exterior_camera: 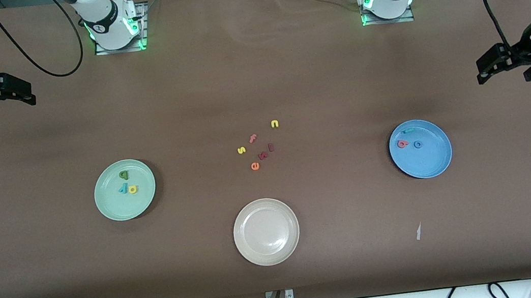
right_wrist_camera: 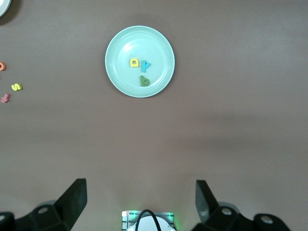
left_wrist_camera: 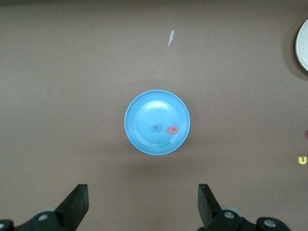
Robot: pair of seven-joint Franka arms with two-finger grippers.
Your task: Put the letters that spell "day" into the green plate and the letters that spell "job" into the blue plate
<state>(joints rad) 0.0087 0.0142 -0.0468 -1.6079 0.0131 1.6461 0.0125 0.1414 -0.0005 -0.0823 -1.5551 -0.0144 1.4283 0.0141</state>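
The green plate point(exterior_camera: 111, 202) lies toward the right arm's end of the table and holds an olive-green letter point(exterior_camera: 123, 175), a teal "y" point(exterior_camera: 122, 189) and a yellow letter point(exterior_camera: 133, 189). The blue plate point(exterior_camera: 432, 160) lies toward the left arm's end and holds a teal hooked letter point(exterior_camera: 409, 130), a salmon "b" point(exterior_camera: 402, 143) and a blue "o" point(exterior_camera: 418, 145). My left gripper point(exterior_camera: 488, 66) hangs open and empty high over the table's end, looking down on the blue plate point(left_wrist_camera: 144, 115). My right gripper point(exterior_camera: 19, 91) hangs open and empty at the other end, above the green plate point(right_wrist_camera: 120, 48).
A beige plate point(exterior_camera: 266, 231) sits bare near the front camera, midway between the two plates. Several loose letters lie at the table's middle, among them a yellow "n" point(exterior_camera: 274, 123), a yellow "s" point(exterior_camera: 241, 150), a salmon "f" point(exterior_camera: 253, 138) and an orange "e" point(exterior_camera: 255, 166). A paper scrap point(exterior_camera: 418, 231) lies nearer the camera than the blue plate.
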